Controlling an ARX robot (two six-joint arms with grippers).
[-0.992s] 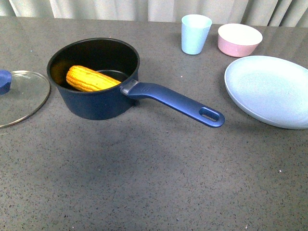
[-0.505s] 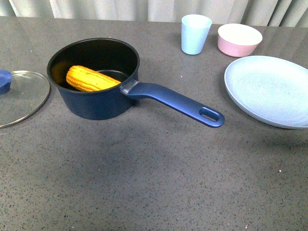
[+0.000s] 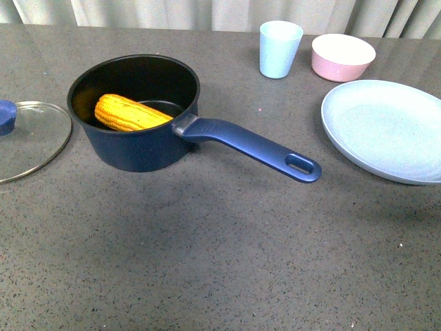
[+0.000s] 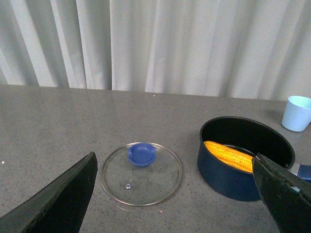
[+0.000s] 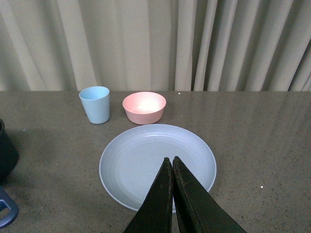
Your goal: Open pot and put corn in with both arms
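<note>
While neither arm shows in my front view, I read the grippers from the wrist views: left gripper [image 4: 177,194] spread wide and empty above the counter, right gripper [image 5: 172,167] pressed closed on nothing, its tips over the plate [image 3: 386,127]. Nearest on the grey counter [image 3: 207,262] stands the pot [image 3: 134,110], uncovered, handle [image 3: 251,146] angled toward me and to my right. Corn [image 3: 131,114] lies inside it, leaning on the near wall. Glass lid [image 3: 27,138] rests flat just left of the pot, apart from it, blue knob [image 4: 141,154] up. Farther back stand a pale blue cup [image 3: 280,48] and a pink bowl [image 3: 342,56], side by side. I can read no writing or brand on any item.
</note>
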